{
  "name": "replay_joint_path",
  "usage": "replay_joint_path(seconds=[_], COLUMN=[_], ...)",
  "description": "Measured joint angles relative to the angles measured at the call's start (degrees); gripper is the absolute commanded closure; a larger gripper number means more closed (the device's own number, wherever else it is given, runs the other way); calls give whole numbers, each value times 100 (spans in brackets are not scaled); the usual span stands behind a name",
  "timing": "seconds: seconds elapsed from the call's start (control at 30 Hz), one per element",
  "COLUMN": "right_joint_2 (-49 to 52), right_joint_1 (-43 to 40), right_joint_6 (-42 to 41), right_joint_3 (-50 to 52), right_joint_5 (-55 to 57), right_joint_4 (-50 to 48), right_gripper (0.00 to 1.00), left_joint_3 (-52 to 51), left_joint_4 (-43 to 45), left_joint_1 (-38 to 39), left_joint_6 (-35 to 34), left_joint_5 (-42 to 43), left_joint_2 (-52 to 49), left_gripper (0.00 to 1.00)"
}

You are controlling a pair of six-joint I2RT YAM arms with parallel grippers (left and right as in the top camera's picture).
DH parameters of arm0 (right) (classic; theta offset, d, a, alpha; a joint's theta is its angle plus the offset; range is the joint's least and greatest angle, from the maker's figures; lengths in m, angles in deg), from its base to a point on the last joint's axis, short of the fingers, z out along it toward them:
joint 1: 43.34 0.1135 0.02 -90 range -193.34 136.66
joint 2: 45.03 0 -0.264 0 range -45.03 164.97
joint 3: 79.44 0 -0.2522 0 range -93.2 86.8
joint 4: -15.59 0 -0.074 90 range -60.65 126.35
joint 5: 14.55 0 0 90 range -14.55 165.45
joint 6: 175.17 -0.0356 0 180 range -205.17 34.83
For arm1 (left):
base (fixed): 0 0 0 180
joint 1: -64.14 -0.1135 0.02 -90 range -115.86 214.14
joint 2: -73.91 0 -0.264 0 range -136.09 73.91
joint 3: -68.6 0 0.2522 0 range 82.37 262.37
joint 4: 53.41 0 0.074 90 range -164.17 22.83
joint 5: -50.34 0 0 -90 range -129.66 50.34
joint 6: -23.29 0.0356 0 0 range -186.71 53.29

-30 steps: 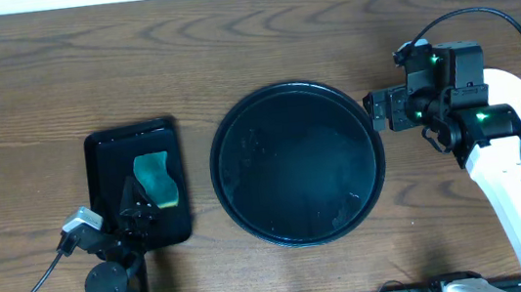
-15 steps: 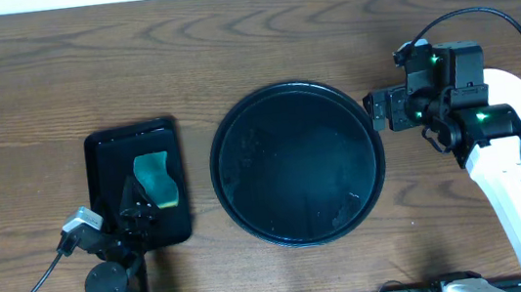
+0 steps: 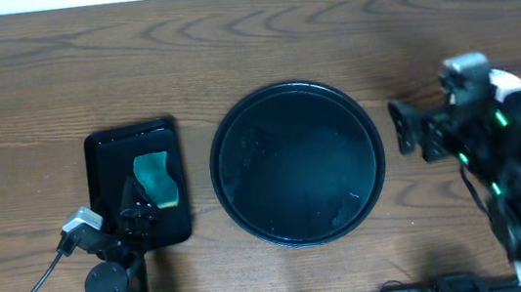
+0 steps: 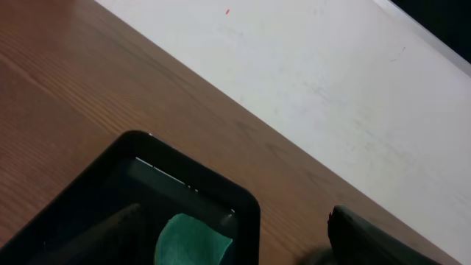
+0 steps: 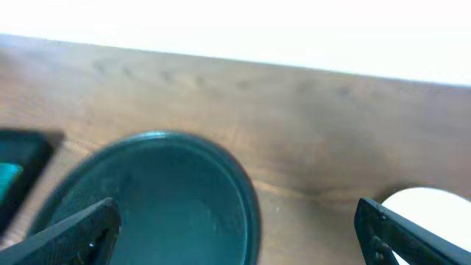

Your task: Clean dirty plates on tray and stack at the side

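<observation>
The large round black tray [image 3: 297, 164] lies mid-table with nothing on it but wet streaks; it also shows in the right wrist view [image 5: 158, 202]. A white plate [image 5: 425, 206] lies on the table to the right of the tray. In the overhead view it is mostly hidden under the right arm, with only a white edge [image 3: 512, 84] showing. My right gripper [image 3: 402, 132] is open and empty, just right of the tray's rim. My left gripper [image 3: 137, 211] is open over the green sponge [image 4: 193, 239], not touching it.
The sponge [image 3: 155, 178] lies in a small rectangular black tray [image 3: 102, 154] left of the round tray. The table's far edge meets a white wall [image 4: 309, 81]. A cable [image 3: 31, 290] runs at the front left.
The right arm has swung toward the front and right and is blurred by motion; its gripper has drawn a little away from the tray's rim. The left arm has not moved.
</observation>
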Motion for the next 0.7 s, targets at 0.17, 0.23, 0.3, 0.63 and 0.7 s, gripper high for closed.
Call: replay_joint_path(seconds=[0.17, 0.23, 0.3, 0.63, 0.7], right_joint_2=[-1224, -1606, -1888, -3427, -3775], right_joint_1=[0, 0, 0, 0, 0], right_joint_6=[2, 2, 2, 31, 33], right_joint_3=[0, -4, -4, -7, -4], right_joint_5=[-2, -2, -4, 57, 61], right_joint_4=[48, 52, 59, 243, 236], right_gripper=[1, 1, 1, 1, 1], left_joint_3=[0, 0, 0, 0, 2], left_joint_4=[4, 2, 2, -2, 0], left_joint_1=[0, 0, 0, 0, 0], left_joint_6=[4, 4, 4, 4, 4], left_joint_5=[0, 2, 2, 9, 15], left_joint_2=[0, 0, 0, 0, 0], left_gripper=[20, 20, 20, 20, 20])
